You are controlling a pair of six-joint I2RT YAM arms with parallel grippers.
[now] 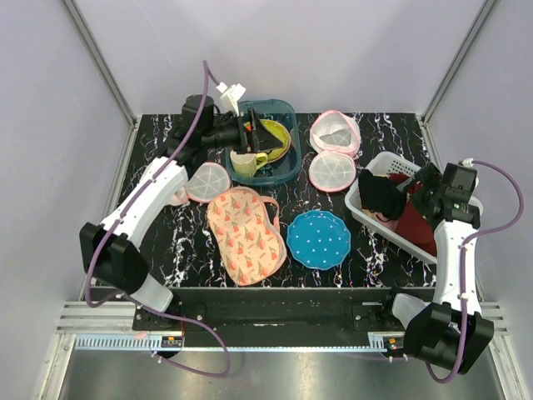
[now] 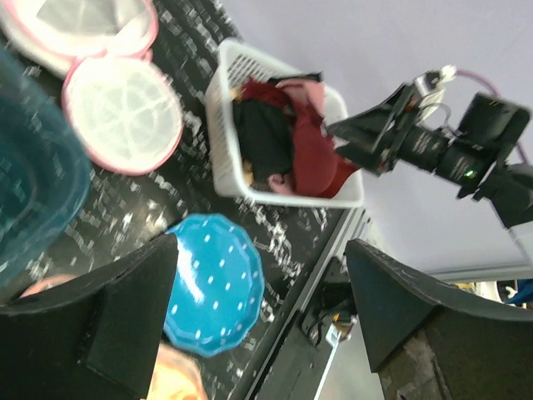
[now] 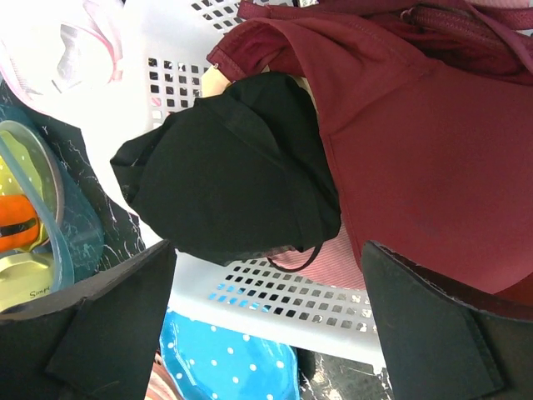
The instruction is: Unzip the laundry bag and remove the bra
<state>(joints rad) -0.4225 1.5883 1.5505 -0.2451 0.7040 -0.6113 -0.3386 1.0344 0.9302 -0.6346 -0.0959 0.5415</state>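
Looking through the right wrist camera, you find the right gripper (image 3: 266,267) with its two fingers spread wide, and nothing is held between them. The bra (image 3: 241,175) lies just beyond the fingertips and touches neither of them. Its black cup is bunched in a lump ahead of the gap and a little toward the finger at the left of the view. A separate deep-red cloth spreads out ahead of the other finger. The bra rests inside the white basket (image 3: 275,292), and the perforated wall of the basket crosses right under the gap.

From above, you see the laundry bag (image 1: 331,171) lying open on the table, its two mesh domes side by side. It is empty of the bra and sits apart from the right fingers, between the two grippers.

The left gripper (image 2: 262,247) is also wide open and grips nothing. It hangs at the teal tub (image 2: 33,200). In its own camera the laundry bag lies far beyond the finger at the left of the view, the blue dotted mat (image 2: 216,283) shows past the gap, and the basket with the bra is farther out, well apart.
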